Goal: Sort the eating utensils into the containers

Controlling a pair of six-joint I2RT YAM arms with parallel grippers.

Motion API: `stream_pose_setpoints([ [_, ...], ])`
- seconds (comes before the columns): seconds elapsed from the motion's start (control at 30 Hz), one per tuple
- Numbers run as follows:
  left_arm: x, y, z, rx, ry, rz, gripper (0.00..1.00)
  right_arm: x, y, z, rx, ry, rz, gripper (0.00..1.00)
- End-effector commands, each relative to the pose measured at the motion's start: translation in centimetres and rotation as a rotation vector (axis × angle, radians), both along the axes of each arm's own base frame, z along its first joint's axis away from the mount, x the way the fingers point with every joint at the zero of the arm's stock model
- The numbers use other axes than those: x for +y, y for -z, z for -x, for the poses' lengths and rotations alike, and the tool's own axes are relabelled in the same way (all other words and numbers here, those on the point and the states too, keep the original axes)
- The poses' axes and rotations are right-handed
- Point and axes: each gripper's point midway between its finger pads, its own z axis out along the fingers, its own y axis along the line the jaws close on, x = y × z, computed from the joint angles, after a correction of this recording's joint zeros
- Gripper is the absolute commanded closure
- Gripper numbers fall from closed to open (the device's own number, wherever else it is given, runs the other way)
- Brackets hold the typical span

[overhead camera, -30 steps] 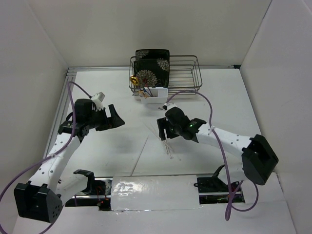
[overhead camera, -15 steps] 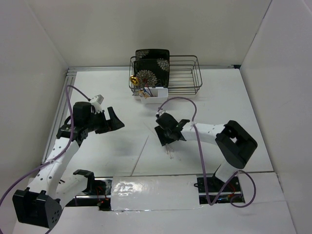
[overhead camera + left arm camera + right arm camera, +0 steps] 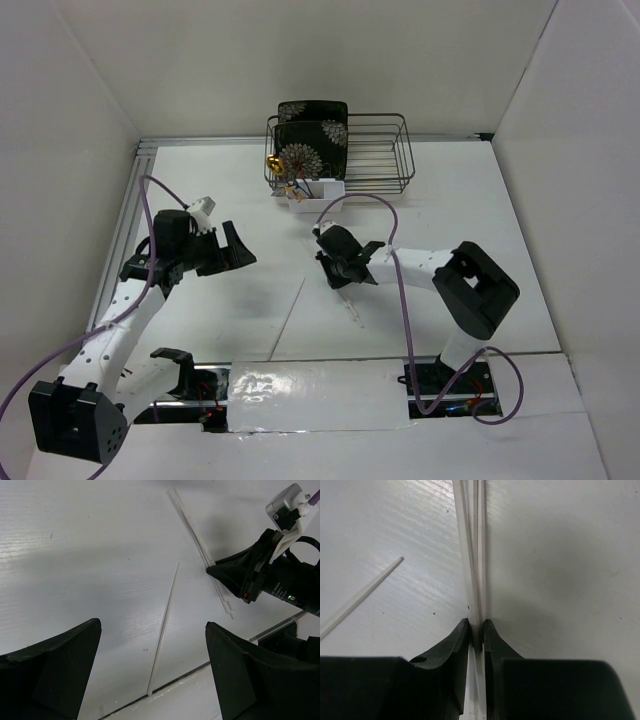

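Right hand [image 3: 476, 627] pinched onto pale chopsticks [image 3: 474, 555] flat on tabletop [image 3: 560, 555]; left hand [image 3: 152, 626] spread wide, empty. Judged light, stiff, slick; best gripped mid-length, together.

Your work surface is a white table [image 3: 500, 210] boxed in by three plain white panels, a back wall [image 3: 300, 50], a left wall [image 3: 60, 150] and a right wall [image 3: 585, 150], with thin metal rails [image 3: 130, 215] along its left edge and a grey strip [image 3: 450, 139] along the far edge. You get even, diffuse light from above: soft grey shadows only, and patchy glare off the glossy white strip [image 3: 315, 385] at the near edge. Close up, you'll note the tabletop has a fine brushed grain and a few tiny dark specks [image 3: 434, 613]
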Motion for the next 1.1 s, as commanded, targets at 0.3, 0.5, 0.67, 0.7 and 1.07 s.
stream_pose_setpoints([
  [0.3,-0.5,-0.2,-0.4,-0.033,0.016,0.035,0.02,0.9,-6.3,2.1,0.004,-0.108,-0.296,1.0],
  [0.5,-3.2,-2.1,-0.1,-0.137,0.201,0.129,0.03,0.8,-11.2,1.5,-0.073,-0.135,-0.473,1.0],
  [0.67,-5.2,-5.1,0.8,-0.282,0.392,0.199,0.04,1.0,-15.0,1.6,-0.148,-0.198,-0.573,1.0],
  [0.7,-5.4,-5.7,0.8,-0.311,0.408,0.201,0.04,0.7,-15.9,1.3,-0.177,-0.192,-0.586,1.0],
  [1.07,-4.8,-7.3,-1.0,-0.396,0.406,0.106,0.03,-3.2,-31.1,-5.5,-0.626,-0.156,-0.688,1.0],
])
